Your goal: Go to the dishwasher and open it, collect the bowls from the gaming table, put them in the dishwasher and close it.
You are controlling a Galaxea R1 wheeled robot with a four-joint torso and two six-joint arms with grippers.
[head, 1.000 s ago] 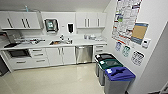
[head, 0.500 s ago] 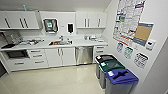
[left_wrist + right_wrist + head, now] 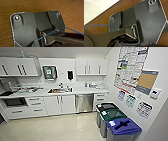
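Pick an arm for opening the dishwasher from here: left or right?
Right, tentatively. The dishwasher sits right of the sink, slightly right of centre in the head view, door shut. Bins crowd that side, so it's a marginal call until the robot is closer.

Head camera looks down from high across the kitchenette; wrist cameras (seemingly) hug brown wood (image 3: 37, 6).
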